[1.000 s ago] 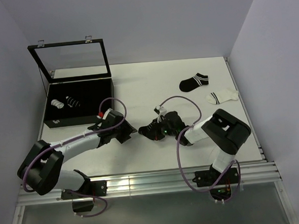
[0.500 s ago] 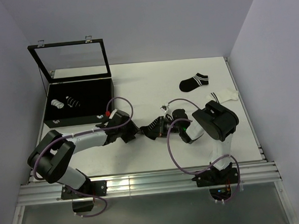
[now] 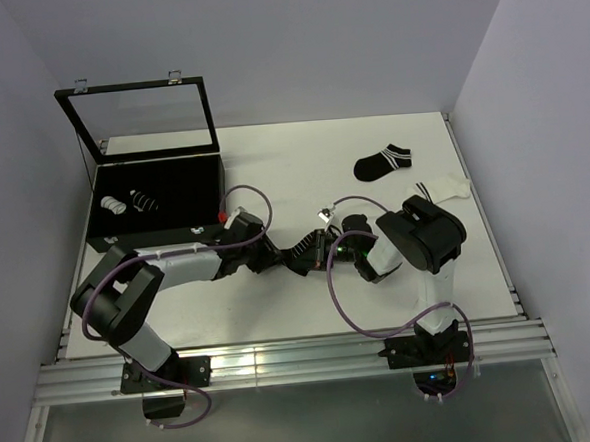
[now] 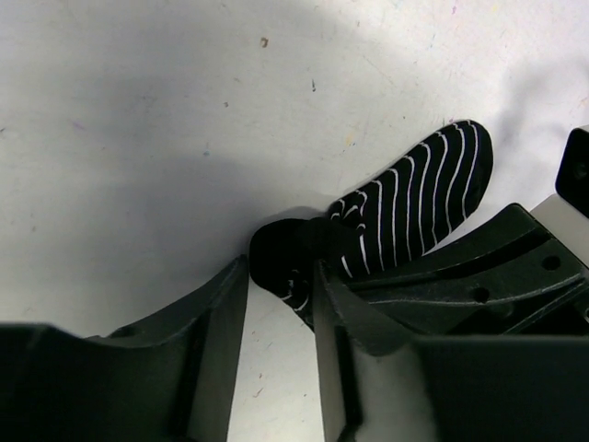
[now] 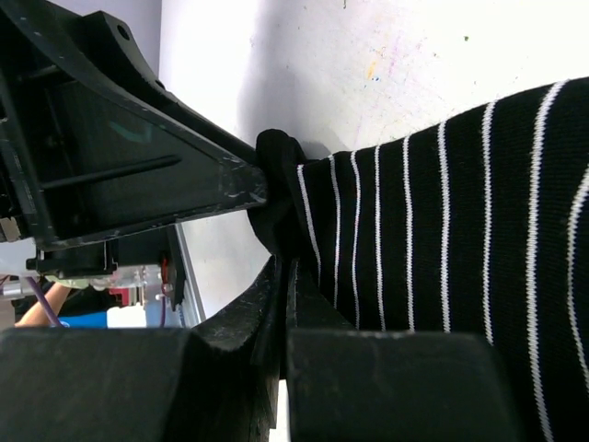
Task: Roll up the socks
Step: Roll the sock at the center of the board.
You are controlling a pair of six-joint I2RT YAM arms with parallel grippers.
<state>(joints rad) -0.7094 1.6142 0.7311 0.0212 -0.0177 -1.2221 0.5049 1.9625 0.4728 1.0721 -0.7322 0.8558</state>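
The black sock with thin white lines point(image 3: 307, 248) lies on the bench point(image 3: 301, 150) near its middle, stretched between my two hands. One end is bunched into a dark, rounded fold, and the striped length runs away from that fold toward my right arm.

My right hand point(image 5: 287, 267) is clenched tight. Its two fingers are pressed together with a pinch of the sock's fabric caught at their tips, just beside the fold. Seen from above, this hand reaches in low from the right, close over the bench.

My left hand point(image 4: 281, 267) comes in from the opposite side, its fingers parted and standing on either side of the bunched end. The fold sits right at the fingertips point(image 4: 235, 276). I cannot tell whether they are pressing on it or only flanking it. The two hands are nearly nose to nose over the sock.

Well apart, toward the far right of the bench, a black sock with a striped cuff point(image 3: 383, 163) lies flat. Near it lies a white sock point(image 3: 443, 188) with dark stripes, partly hidden behind my right arm.

At the far left stands a black case point(image 3: 208, 191) with its glass lid point(image 3: 138, 115) raised. Inside it a white bundle point(image 3: 113, 205) and a dark bundle point(image 3: 146, 201) lie side by side.
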